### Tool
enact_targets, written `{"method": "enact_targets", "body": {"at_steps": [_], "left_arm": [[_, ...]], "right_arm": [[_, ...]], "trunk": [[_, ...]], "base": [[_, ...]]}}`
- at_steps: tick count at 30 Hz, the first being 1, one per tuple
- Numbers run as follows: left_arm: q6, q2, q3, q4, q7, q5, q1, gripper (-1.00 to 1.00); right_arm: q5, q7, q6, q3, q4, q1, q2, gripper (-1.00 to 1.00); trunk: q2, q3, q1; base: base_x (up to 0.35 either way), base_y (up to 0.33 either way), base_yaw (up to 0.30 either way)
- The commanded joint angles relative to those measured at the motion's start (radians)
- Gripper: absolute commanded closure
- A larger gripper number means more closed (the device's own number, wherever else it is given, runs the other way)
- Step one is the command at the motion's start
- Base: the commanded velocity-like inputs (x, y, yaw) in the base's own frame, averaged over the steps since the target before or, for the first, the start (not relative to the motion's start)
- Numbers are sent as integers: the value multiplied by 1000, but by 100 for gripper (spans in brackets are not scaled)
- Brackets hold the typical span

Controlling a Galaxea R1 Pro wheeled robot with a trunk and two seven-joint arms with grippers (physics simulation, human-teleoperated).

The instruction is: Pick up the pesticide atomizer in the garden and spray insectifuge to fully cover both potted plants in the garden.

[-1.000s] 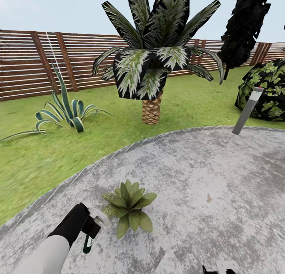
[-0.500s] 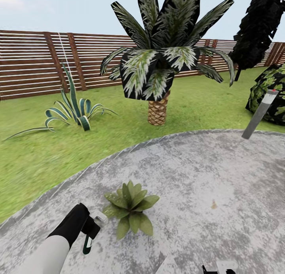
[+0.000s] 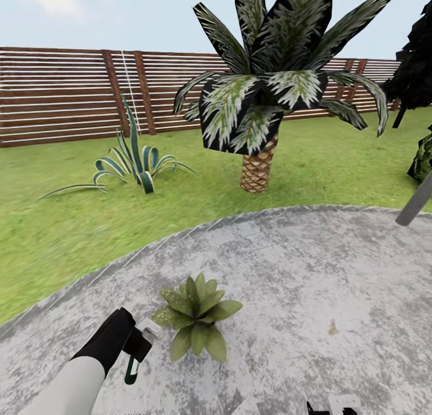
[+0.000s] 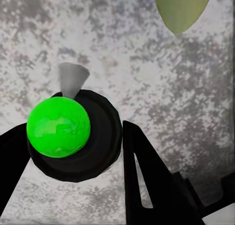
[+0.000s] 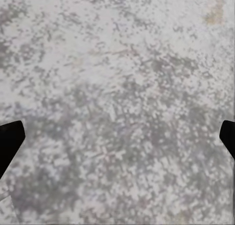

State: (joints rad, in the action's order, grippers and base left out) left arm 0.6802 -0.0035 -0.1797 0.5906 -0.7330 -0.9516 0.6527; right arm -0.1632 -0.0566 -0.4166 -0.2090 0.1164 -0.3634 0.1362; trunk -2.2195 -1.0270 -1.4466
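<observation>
Left hand [image 3: 137, 348], black at the end of a white-and-black arm, low over the mottled grey paved circle [image 3: 312, 271], pinching the slim dark-green pesticide atomizer [image 3: 133, 367] with its pale grey trigger head; the bottle hangs down from the grip, trigger head up near the fingers. In the left wrist view the black fingers [image 4: 152, 186] sit on both sides of the atomizer [image 4: 73, 137], seen end-on as a dark round body with a bright green disc, grey paving behind it.

Small potted plant with a low rosette of broad pointed green leaves [image 3: 197, 322] stands on the paving just beside the atomizer, on the robot's right of it; one leaf tip [image 4: 182, 10] shows in the left wrist view.

Right hand [image 5: 117, 137] spread wide, black fingertips at opposite edges of the right wrist view, nothing between them, bare grey paving below.

Beyond the circle: green lawn [image 3: 72, 235], striped agave with long curling leaves [image 3: 135, 166], palm with scaly brown trunk [image 3: 259, 169], grey bollard light [image 3: 415, 202] at the right edge, brown horizontal-slat wooden fence [image 3: 60, 96] behind.
</observation>
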Motion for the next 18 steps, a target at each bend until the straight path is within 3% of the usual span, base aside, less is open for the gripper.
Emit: {"method": "enact_targets", "body": {"at_steps": [1,7,11,18], "left_arm": [[3,-1,-4,0,-8,-7,1,100],[4,1,-4,-4,-7,-7,1,100],[4,6,-1,-5,11,-11,-19,100],[2,4,12,-1,20,-12,-36,100]], "right_arm": [[-9,-3,-2,-9,0,0,0,-100],[-9,-3,-2,-9,0,0,0,-100],[-10,-3,-2,-9,1,0,0,-100],[-9,-3,-2,-10,0,0,0,-100]], "trunk": [[0,-1,0],[0,-1,0],[0,-1,0],[0,-1,0]], "base": [[110,-271,277],[160,-239,256],[27,-21,22],[0,0,265]]}}
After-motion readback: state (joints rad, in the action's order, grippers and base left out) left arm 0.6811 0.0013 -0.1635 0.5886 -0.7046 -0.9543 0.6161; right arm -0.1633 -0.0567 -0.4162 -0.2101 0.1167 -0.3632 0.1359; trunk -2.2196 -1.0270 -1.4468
